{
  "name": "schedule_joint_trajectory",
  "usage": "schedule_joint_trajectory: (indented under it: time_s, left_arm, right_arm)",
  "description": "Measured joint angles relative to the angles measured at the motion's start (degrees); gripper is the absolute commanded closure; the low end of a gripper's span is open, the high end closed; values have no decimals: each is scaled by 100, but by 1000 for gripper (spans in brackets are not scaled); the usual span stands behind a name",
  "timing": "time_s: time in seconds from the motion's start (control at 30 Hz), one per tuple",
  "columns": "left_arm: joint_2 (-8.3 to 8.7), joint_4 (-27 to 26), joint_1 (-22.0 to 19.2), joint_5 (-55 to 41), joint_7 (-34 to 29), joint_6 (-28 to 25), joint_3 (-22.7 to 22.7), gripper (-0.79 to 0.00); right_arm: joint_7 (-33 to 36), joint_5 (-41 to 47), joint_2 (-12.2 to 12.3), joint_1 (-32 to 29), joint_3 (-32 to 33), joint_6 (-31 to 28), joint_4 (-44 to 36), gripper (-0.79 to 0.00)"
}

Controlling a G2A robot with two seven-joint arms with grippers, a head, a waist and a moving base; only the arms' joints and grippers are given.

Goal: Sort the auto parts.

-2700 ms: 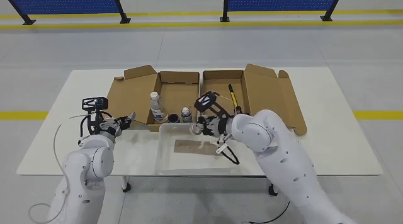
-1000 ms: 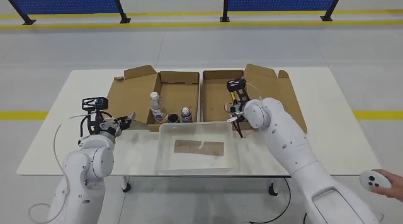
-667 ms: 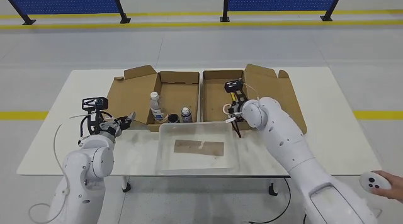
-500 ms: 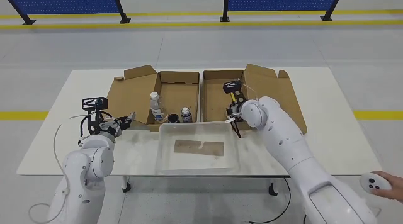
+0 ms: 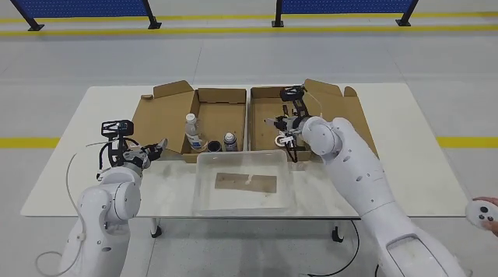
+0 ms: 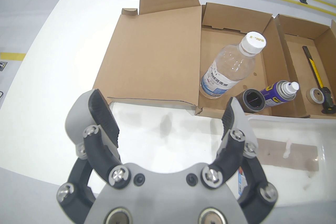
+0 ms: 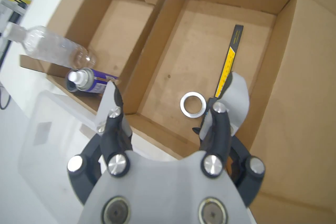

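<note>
Top view: my right claw (image 5: pixel 282 127) hangs over the near end of the right box (image 5: pixel 272 93). My left claw (image 5: pixel 153 151) sits over the table (image 5: pixel 405 176) beside the left box (image 5: pixel 222 96), out of the way, I judge. My right arm hides the right box's near corner.

Left wrist view: left claw spread, holding nothing. The bottle (image 6: pixel 232 67), spray can (image 6: pixel 278 91) and black cylinder (image 6: pixel 252 101) are grouped in the left box.

Right wrist view: right claw spread, empty. The metal ring (image 7: pixel 193 104) lies flat on the right box floor, just beside the caliper (image 7: pixel 229 59). One finger covers the caliper's head.
</note>
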Motion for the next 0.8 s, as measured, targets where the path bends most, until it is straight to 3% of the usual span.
schedule_joint_trajectory:
  time_s: [0.33,0.6,0.8]
  left_arm:
    - [0,0,0,0,0,0,0,-785]
    - [0,0,0,0,0,0,0,-785]
    - [0,0,0,0,0,0,0,-785]
  right_arm:
    - [-596,539,311,-1653,1338,-5,-2557,-785]
    - [-631,1145,491,-2838,2470,-165,-3842,-785]
    - [-569,1072,600,-3565,3097,-377,-4403,-785]
